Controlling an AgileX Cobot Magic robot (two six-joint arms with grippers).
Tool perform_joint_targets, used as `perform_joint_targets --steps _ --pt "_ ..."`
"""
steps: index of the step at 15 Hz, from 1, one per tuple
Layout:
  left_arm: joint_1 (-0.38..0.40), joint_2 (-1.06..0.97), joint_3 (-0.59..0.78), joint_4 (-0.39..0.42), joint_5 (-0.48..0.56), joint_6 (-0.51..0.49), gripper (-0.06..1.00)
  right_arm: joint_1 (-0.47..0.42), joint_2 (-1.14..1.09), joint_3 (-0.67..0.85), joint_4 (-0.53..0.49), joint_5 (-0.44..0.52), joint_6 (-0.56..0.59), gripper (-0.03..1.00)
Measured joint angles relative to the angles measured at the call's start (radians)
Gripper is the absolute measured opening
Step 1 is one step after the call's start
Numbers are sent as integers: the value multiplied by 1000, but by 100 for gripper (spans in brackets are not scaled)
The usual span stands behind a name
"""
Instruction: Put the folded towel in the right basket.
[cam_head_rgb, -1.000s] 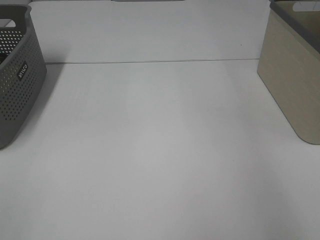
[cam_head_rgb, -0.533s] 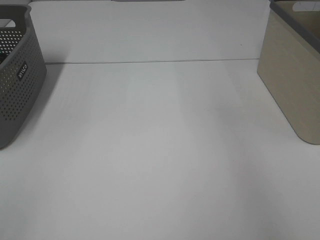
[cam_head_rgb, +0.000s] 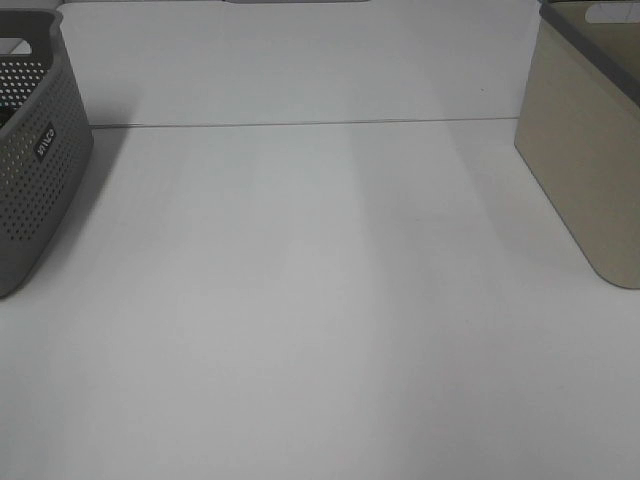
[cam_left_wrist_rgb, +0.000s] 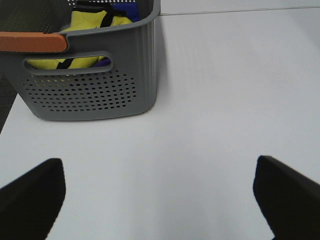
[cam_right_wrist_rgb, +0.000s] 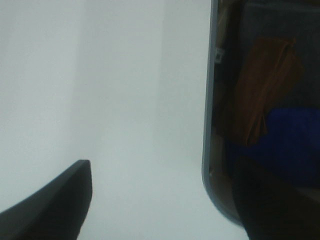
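The right basket (cam_head_rgb: 583, 150) is beige with a grey rim and stands at the table's right edge. In the right wrist view its rim (cam_right_wrist_rgb: 207, 100) shows, with a brown folded towel (cam_right_wrist_rgb: 262, 85) and a blue cloth (cam_right_wrist_rgb: 295, 140) lying inside. My right gripper (cam_right_wrist_rgb: 165, 167) is open and empty, hovering over the basket's rim, one finger above the table and one above the basket. My left gripper (cam_left_wrist_rgb: 159, 165) is open and empty above the bare table, short of the left basket. Neither gripper shows in the exterior view.
A grey perforated basket (cam_head_rgb: 40, 180) stands at the table's left edge. In the left wrist view this basket (cam_left_wrist_rgb: 95, 90) holds yellow cloth (cam_left_wrist_rgb: 90, 22) and something blue, with an orange bar (cam_left_wrist_rgb: 30, 42) at its rim. The white table (cam_head_rgb: 320, 300) lies between the baskets.
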Motion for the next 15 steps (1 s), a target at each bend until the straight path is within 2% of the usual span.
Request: perform_joint_targets --steps 1,5,9,12,15 --pt "0 0 0 0 0 0 97 0 -102 150 -10 0 1 73" --pt "0 0 0 0 0 0 97 0 -381 552 -14 -1 4 73" --pt "0 0 0 0 0 0 97 0 -686 887 -34 -1 4 73" --pt "0 0 0 0 0 0 97 0 -890 1025 -70 -7 3 73" --pt "0 0 0 0 0 0 97 0 -1193 1120 -85 -88 0 73"
